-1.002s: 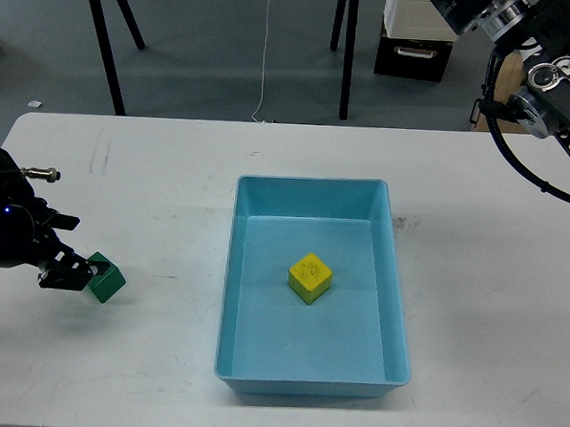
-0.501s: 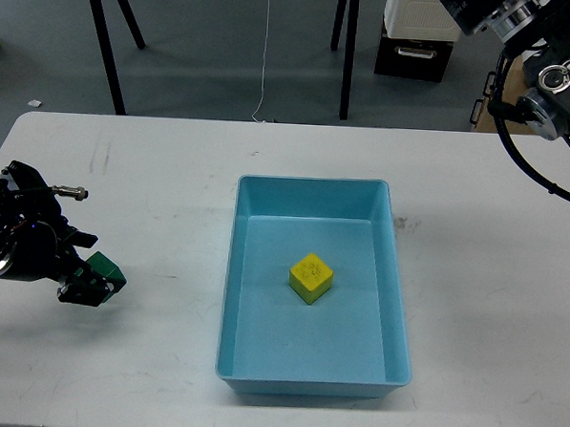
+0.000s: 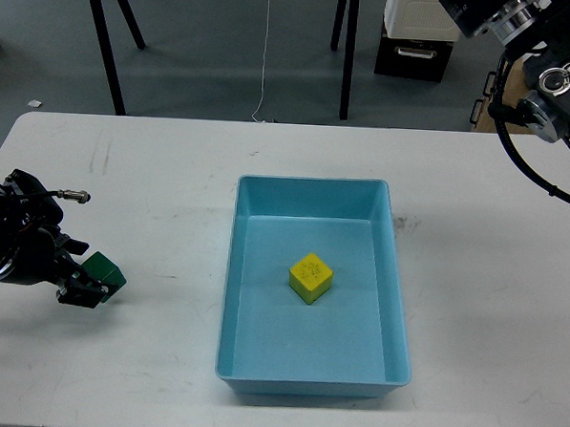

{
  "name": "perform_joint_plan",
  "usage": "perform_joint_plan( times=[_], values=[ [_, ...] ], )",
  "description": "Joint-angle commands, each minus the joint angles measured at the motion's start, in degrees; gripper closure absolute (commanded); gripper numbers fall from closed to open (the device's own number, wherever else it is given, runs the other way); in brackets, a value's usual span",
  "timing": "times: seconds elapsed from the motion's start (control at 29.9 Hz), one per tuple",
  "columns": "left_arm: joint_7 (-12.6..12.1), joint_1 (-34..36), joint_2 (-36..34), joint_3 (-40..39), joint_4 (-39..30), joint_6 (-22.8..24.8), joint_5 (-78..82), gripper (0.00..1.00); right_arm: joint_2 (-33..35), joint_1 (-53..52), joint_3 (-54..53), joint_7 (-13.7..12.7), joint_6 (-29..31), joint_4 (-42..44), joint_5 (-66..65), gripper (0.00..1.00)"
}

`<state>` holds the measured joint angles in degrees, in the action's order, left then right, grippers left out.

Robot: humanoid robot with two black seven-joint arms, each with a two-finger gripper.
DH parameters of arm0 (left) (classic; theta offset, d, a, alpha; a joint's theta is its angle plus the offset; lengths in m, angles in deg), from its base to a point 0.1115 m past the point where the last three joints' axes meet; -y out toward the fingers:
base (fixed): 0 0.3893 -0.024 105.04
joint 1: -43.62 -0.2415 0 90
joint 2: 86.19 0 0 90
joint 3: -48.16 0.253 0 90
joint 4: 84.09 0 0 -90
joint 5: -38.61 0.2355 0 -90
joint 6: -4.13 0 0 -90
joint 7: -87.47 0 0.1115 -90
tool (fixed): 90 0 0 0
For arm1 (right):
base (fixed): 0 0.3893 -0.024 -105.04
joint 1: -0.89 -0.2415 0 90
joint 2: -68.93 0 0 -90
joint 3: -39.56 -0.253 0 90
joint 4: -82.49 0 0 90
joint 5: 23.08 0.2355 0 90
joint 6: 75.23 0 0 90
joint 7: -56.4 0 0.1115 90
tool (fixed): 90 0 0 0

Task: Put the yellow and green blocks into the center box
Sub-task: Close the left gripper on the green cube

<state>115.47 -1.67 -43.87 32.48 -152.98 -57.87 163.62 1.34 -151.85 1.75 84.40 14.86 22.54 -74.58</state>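
The green block (image 3: pixel 105 271) is at the left of the white table, beside my left gripper (image 3: pixel 88 284), which is open, low over the table. The yellow block (image 3: pixel 310 277) lies in the middle of the light blue box (image 3: pixel 395 305) at the table's centre. My right arm (image 3: pixel 551 65) is raised at the top right corner; its gripper is outside the view.
The white table (image 3: pixel 172 188) spreads around the box, with bare surface between the green block and the box's left wall. Beyond the far edge are black stand legs (image 3: pixel 108 42) and a dark case (image 3: pixel 413 58) on the floor.
My left gripper shifted a little to the right and down, nearer the green block. The yellow block and the box have not moved.
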Motion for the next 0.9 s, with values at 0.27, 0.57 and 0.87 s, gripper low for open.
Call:
perform_joint_plan(
  times=[0.27, 0.57, 0.87],
  values=[
    [0.0, -0.2, 0.2, 0.6, 0.3, 0.0, 0.0, 0.43, 0.0, 0.1, 0.0, 0.0, 0.0, 0.0, 0.0, 0.02],
    [0.0, 0.1, 0.2, 1.7, 0.8, 0.0, 0.0, 0.79, 0.0, 0.1, -0.1, 0.0, -0.9, 0.0, 0.0, 0.02],
    [0.0, 10.0, -2.1, 1.0, -2.1, 0.0, -1.2, 0.84, 6.2, 0.9, -3.4, 0.0, -1.0, -0.7, 0.3, 0.02]
  ],
)
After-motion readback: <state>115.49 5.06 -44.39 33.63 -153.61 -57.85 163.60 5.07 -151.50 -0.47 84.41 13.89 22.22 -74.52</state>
